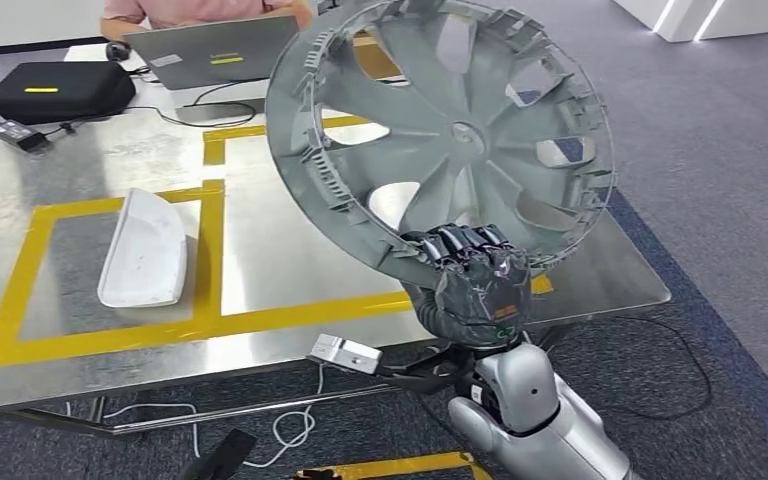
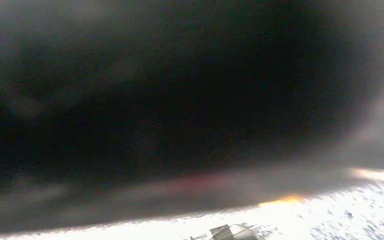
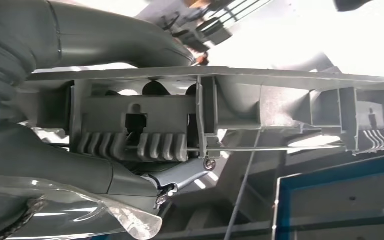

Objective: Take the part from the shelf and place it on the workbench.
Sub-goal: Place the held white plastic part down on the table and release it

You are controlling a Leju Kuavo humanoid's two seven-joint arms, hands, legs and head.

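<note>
Grey carpet (image 1: 720,150) surrounds a reflective steel workbench (image 1: 290,260) marked with yellow tape rectangles (image 1: 210,322). A large grey plastic wheel cover (image 1: 440,130) with spokes and a clipped rim is held upright above the right part of the bench, its lower rim grasped by the right hand (image 1: 475,275); in the right wrist view the rim (image 3: 260,107) is seen clamped between the grey thumb and the darker fingers (image 3: 130,45). A white curved plastic part (image 1: 143,250) lies inside the left taped rectangle. At the far edge a grey laptop (image 1: 210,50) and a black case (image 1: 60,90) are set, with a person in a pink top (image 1: 200,8) behind them. The left wrist view is dark and blurred, so the left hand's state cannot be told.
</note>
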